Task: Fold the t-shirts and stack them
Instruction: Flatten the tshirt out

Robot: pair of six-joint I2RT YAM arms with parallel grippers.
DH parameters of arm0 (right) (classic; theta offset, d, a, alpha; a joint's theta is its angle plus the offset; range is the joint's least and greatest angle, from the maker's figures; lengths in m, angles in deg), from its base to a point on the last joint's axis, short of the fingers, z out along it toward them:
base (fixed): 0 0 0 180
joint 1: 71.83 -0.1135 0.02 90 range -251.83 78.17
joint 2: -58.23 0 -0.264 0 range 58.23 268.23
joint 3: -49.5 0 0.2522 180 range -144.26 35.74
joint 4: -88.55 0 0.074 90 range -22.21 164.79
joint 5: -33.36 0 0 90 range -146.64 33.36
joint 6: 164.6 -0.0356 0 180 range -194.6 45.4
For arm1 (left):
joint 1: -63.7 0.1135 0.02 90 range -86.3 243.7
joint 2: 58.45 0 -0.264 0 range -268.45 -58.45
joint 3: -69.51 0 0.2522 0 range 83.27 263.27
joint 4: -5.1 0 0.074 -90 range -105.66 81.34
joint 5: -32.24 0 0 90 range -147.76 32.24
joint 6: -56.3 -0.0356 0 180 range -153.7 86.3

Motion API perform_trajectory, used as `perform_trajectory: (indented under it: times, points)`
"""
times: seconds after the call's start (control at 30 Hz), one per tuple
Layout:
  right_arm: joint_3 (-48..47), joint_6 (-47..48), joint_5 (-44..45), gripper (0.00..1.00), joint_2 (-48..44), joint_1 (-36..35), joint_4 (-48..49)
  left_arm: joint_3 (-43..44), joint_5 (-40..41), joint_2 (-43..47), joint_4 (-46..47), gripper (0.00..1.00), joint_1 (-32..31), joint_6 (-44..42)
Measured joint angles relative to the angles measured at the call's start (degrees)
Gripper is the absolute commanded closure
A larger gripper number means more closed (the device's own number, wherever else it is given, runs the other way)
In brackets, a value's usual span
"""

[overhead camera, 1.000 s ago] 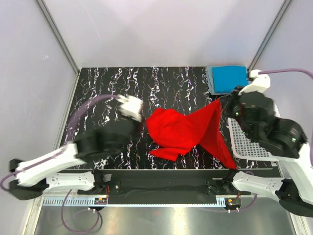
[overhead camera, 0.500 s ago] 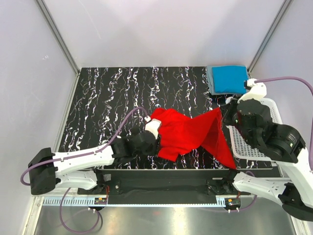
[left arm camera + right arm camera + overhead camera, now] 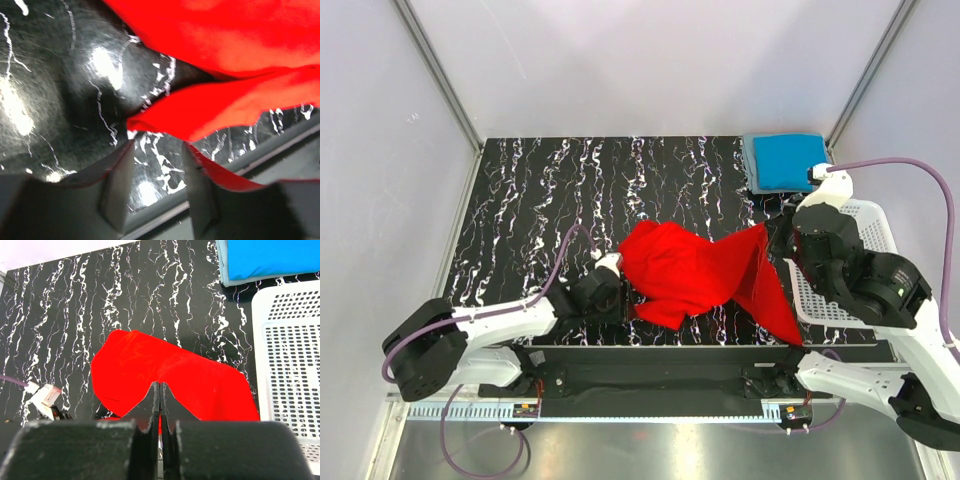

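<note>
The red t-shirt point(image 3: 685, 270) lies crumpled on the near middle of the black marbled worktop point(image 3: 540, 200). Its right part is drawn up into a peak, and a flap falls from there toward the near right edge.

The right gripper point(image 3: 160, 400) is at that peak. In the right wrist view its two fingers are pressed together with a fold of red cloth pinched between them.

The left arm reaches in low from the near left. The left gripper point(image 3: 157, 185) sits close above the worktop at the shirt's near left edge, with its fingers spread apart. In the left wrist view a tongue of red cloth lies just beyond the gap, and another red edge runs past the right-hand finger. Whether the cloth touches either finger cannot be told.

At the far right corner the bright blue t-shirt point(image 3: 788, 160) lies folded flat on top of the grey-blue t-shirt point(image 3: 222, 265), which shows only as a strip along the edge. The white mesh basket point(image 3: 840, 300) stands on the right side, near of that stack and beside the right arm.
</note>
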Motion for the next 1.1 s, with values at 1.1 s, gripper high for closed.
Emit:
perform_trajectory:
  times: [1.1]
  points:
    - [0.9, 0.0, 0.0, 1.0, 0.5, 0.0, 0.7, 1.6, 0.9, -3.2, 1.6, 0.52, 0.9, -1.1]
